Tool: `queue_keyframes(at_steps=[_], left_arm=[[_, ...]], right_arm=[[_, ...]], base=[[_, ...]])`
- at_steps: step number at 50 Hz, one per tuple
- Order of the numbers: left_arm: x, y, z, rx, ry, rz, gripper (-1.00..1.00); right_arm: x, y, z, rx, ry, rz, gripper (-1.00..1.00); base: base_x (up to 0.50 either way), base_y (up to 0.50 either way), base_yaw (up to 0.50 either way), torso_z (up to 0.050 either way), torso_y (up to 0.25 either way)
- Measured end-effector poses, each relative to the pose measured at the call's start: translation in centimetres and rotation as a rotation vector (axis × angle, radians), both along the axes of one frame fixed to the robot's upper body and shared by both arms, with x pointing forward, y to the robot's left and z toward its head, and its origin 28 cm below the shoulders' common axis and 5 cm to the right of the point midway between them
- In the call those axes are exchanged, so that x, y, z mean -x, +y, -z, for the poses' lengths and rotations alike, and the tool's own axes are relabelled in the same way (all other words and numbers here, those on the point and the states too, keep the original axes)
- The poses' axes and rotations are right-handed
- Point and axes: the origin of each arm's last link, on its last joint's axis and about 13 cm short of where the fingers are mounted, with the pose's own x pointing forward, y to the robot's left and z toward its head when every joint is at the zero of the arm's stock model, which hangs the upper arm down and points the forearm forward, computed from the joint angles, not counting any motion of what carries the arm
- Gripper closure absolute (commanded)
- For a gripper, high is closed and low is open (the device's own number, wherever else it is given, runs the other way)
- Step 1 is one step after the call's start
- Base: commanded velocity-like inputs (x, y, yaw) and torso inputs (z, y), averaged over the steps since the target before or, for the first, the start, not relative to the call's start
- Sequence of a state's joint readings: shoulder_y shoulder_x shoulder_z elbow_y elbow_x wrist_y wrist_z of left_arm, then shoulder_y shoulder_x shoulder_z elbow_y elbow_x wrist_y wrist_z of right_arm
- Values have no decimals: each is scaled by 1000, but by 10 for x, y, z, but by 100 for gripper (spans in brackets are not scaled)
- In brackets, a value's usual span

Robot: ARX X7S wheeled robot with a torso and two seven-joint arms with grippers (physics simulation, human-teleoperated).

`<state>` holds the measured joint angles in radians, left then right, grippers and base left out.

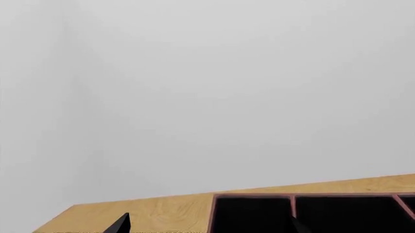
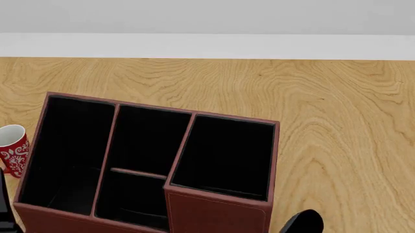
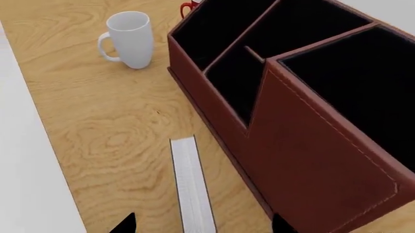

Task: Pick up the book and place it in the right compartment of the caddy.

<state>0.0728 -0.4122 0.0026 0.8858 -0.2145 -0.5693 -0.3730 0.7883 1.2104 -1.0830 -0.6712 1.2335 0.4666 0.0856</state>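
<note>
The reddish-brown caddy (image 2: 217,213) stands in the middle of the wooden table; its wide right compartment (image 2: 224,155) is black inside and holds nothing. In the right wrist view the caddy's tall front wall (image 3: 311,160) is close by, with that compartment (image 3: 363,82) behind it. Only the book's white page edges (image 3: 191,189) show, a narrow strip on the table beside the caddy; its black cover is hidden. My right gripper (image 3: 204,228) is open, its two tips well apart on either side of the strip. My left gripper (image 1: 209,228) is open and empty, by the caddy's rim (image 1: 293,196).
A white mug (image 3: 129,39) stands on the table beyond the caddy's far end. A red patterned mug (image 2: 13,150) stands at the caddy's left side. The table's edge and a white surface (image 3: 26,160) run close beside the book. Bare wood (image 2: 343,121) lies right of the caddy.
</note>
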Motion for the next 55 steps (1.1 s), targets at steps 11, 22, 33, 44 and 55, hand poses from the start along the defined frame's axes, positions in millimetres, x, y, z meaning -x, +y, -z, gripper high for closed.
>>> queue_keyframes(at_steps=[11, 22, 33, 44, 55], left_arm=[[4, -2, 0, 3, 3, -4, -100], [6, -4, 0, 5, 6, -6, -100], [11, -5, 2, 11, 13, -7, -100], [17, -10, 4, 19, 20, -8, -100], [19, -11, 4, 20, 23, -9, -100]], right_arm=[[-7, 2, 2, 36, 31, -28, -100], [-19, 3, 3, 69, 52, -43, -100], [-28, 8, 10, 83, 83, -66, -100], [-33, 11, 20, 90, 121, -84, -100], [-36, 12, 36, 95, 168, -86, -100]], base=[[0, 0, 0, 0, 0], [0, 0, 0, 0, 0], [0, 0, 0, 0, 0], [0, 0, 0, 0, 0], [0, 0, 0, 0, 0]])
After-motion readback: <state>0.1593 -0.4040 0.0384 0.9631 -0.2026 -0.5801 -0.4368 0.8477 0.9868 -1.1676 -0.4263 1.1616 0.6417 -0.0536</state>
